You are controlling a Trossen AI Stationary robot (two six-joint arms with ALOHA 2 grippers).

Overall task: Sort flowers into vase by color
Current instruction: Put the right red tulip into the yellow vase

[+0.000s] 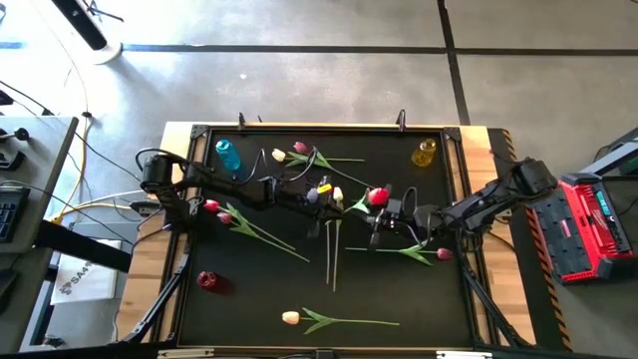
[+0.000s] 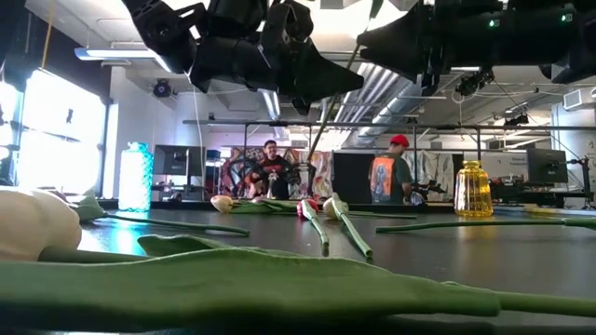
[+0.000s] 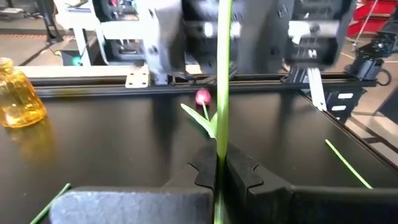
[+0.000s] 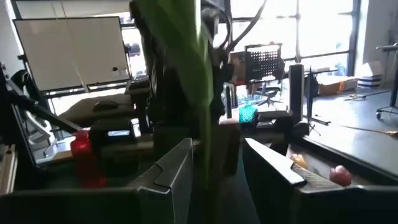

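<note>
Here the left pincer (image 3: 219, 177) grips a tulip stem (image 3: 222, 74) upright (red head above); right pincer (image 4: 214, 165) flanks its leaf (image 4: 180, 56), grip unclear.

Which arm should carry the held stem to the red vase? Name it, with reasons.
Left. The left pincer is shut on the green stem, and the red vase stands on the left arm's side; the right pincer is farther from it.

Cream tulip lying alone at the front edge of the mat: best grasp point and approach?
Grip the cream tulip mid-stem, just past the leaf, coming straight down with fingers across the stem. It lies flat along the table edge with nothing touching it; the stem is thin and straight, while the head is bulbous and soft.
</note>
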